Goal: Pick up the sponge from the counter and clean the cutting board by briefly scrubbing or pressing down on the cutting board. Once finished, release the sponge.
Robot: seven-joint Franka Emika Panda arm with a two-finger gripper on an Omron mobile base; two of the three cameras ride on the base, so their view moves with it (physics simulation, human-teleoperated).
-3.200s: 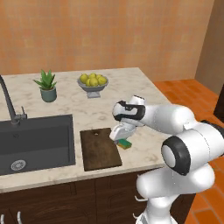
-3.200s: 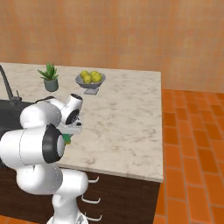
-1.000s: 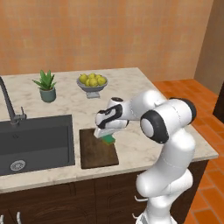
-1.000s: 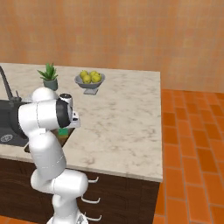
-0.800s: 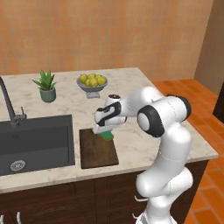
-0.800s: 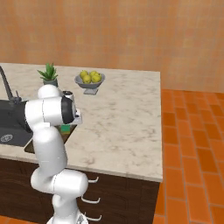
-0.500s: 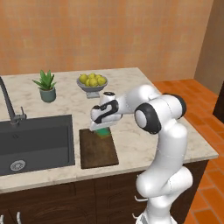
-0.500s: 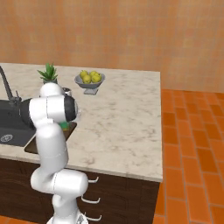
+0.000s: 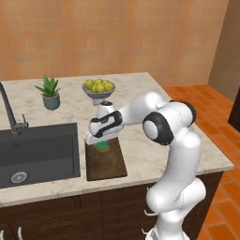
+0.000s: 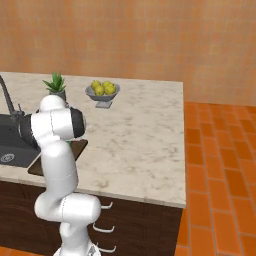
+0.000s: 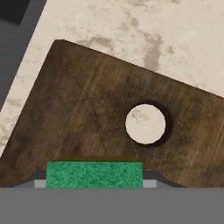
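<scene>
Sponge [image 11: 94, 174] sits clamped in your gripper [image 9: 100, 142], low over the cutting board [image 9: 106, 160] near its hole; likely light and squashy, so hold its sides and press gently.

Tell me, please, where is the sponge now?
In the left base view the sponge sits in the gripper, at the far end of the cutting board, right of the sink.
</scene>
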